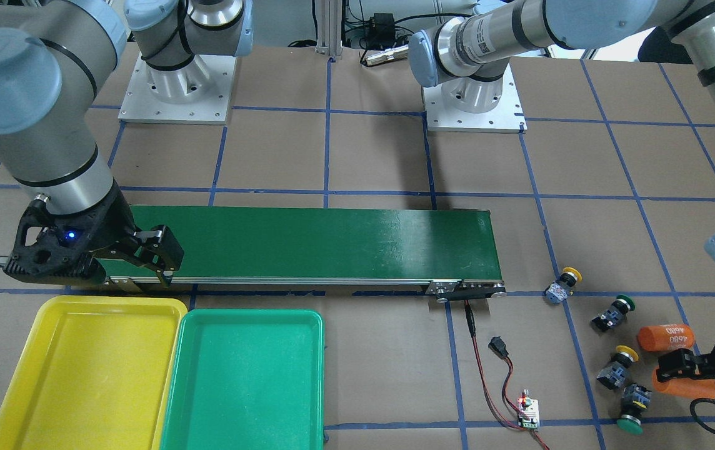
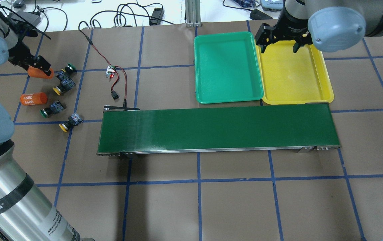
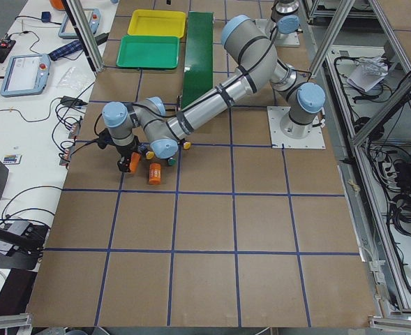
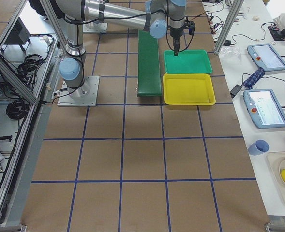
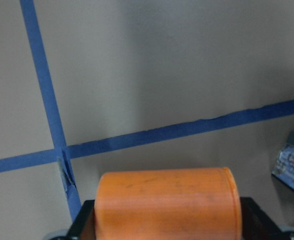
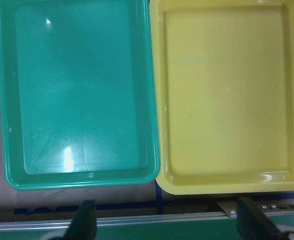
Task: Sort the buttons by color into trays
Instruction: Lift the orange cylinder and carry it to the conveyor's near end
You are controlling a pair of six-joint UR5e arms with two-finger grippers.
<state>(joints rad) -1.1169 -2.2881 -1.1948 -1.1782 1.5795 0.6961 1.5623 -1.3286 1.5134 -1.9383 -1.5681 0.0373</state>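
**Wrong thing in the left jaws, with buttons close enough to get knocked**

The left gripper (image 1: 684,377) has closed on an orange cylinder (image 5: 166,202), pinched by its two ends low over the table, and that is no button. To my eye this is the main danger: if the cylinder goes on to the conveyor belt (image 1: 332,244) or a tray, the sort is spoiled from the first piece. If it gets put back instead, one green button (image 1: 634,406) and one yellow button (image 1: 617,367) lie just beside the jaws. A careless swing could nudge them, and those round caps look likely to roll. The other green button (image 1: 614,314) and yellow button (image 1: 562,286) lie further toward the belt, near a second orange cylinder (image 1: 665,337). The loose wires (image 1: 489,381) by the belt's end could snag a low pass.

At the far end the right gripper (image 2: 279,46) hovers with its jaws spread wide and nothing between them, over the belt's edge beside the green tray (image 1: 245,381) and the yellow tray (image 1: 82,375). No button lies in either tray
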